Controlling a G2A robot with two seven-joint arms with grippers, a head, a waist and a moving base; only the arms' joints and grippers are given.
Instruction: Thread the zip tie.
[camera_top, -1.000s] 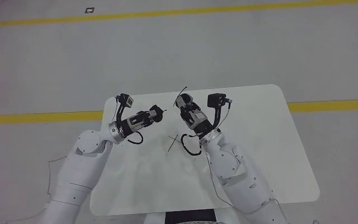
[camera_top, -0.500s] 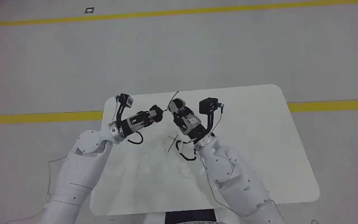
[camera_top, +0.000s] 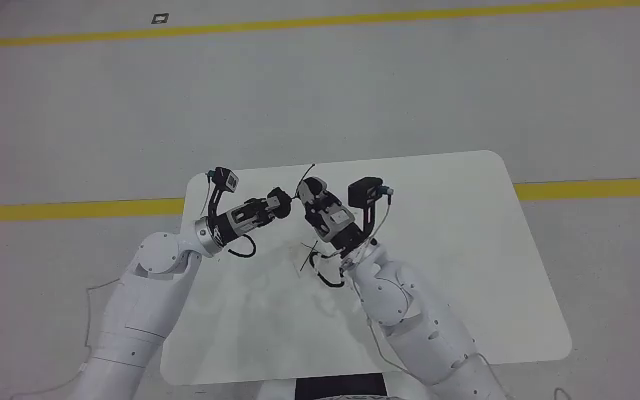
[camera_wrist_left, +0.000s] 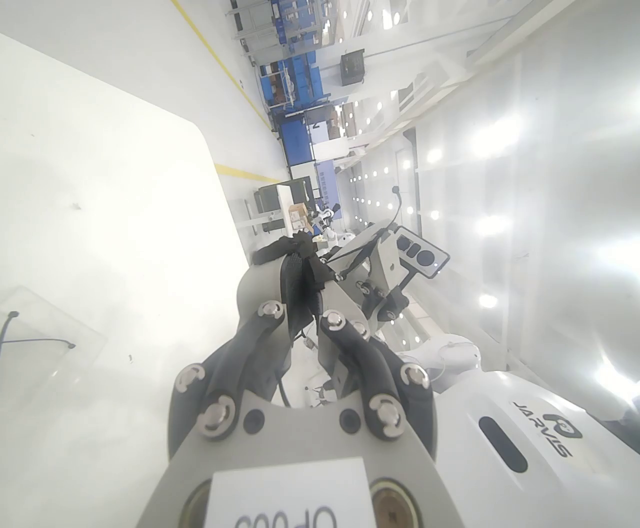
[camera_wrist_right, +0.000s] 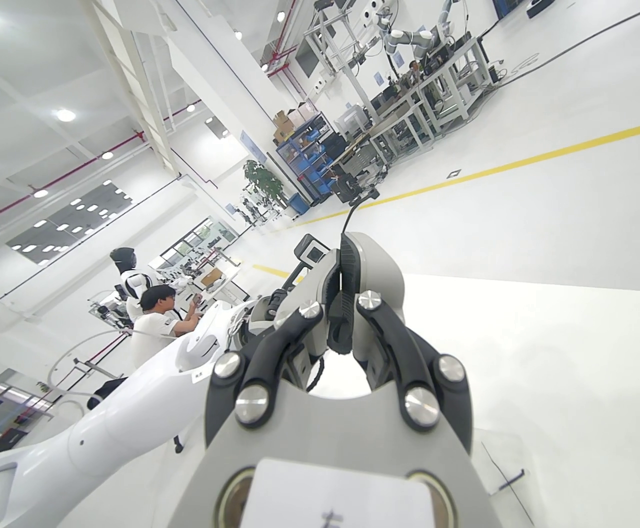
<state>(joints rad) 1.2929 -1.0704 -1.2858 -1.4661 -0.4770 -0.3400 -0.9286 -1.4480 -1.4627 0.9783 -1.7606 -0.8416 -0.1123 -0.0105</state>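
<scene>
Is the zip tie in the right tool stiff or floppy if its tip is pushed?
Likely springy, not floppy: the zip tie stands out of the right tool unsupported, slightly curved. Very thin, so probably light and may buckle endwise.

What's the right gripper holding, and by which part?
A black zip tie, pinched by its strap between the fingers of the right gripper; a short end pokes out beyond them.

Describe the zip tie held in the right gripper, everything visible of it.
The zip tie is a thin black strap, plastic by its look. The right gripper is shut on it, and a short length sticks out past the fingertips, gently curved, with a small bent end. It is held above the white table, close to the left gripper; whether it touches that one cannot be told.
</scene>
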